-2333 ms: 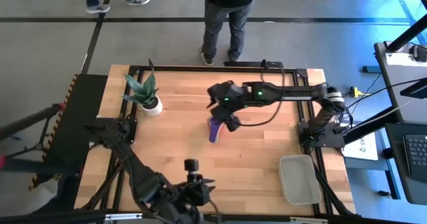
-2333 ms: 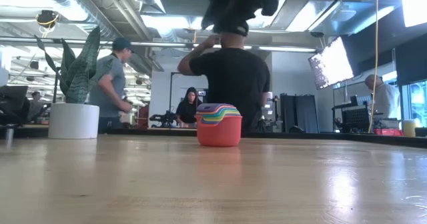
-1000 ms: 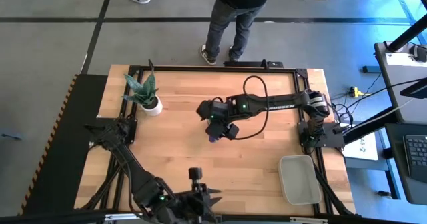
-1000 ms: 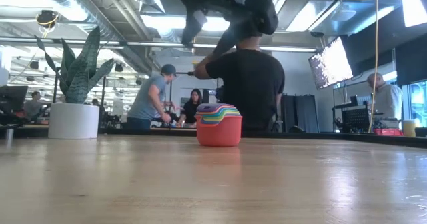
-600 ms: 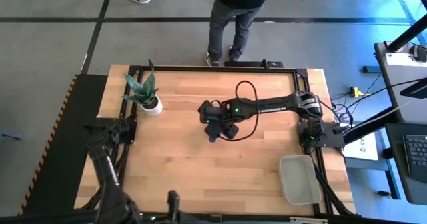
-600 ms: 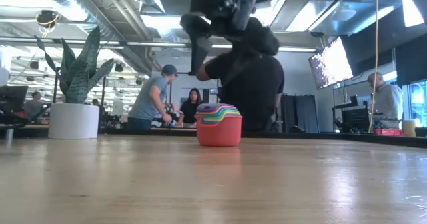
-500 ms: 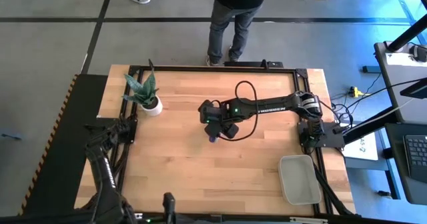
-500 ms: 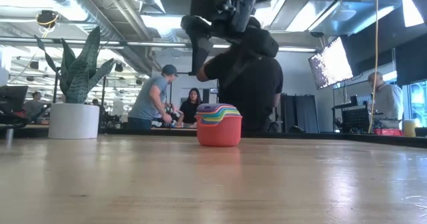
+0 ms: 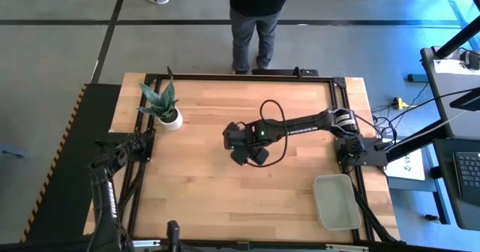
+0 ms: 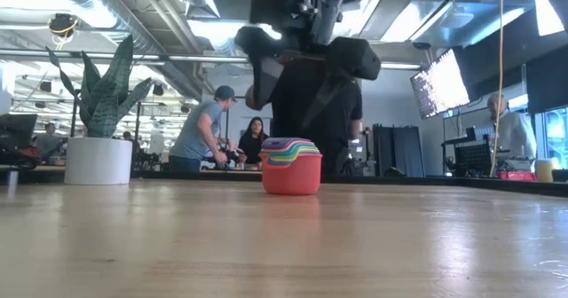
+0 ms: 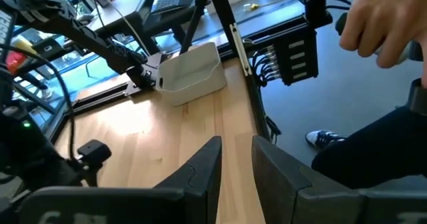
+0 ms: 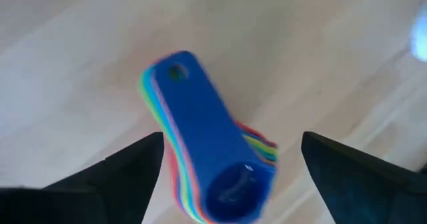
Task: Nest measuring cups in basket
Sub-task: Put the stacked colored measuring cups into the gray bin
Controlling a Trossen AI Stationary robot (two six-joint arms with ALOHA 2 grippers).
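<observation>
Bare pale wood table, busy workshop behind (several people); right end effector wide open, empty, over nested cups.

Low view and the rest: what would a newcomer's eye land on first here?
The bright stack of nested cups in the middle of the table, with the right hand open directly above it. Next, the potted plant at the far left corner, and the pale basket alone at the near right corner.
</observation>
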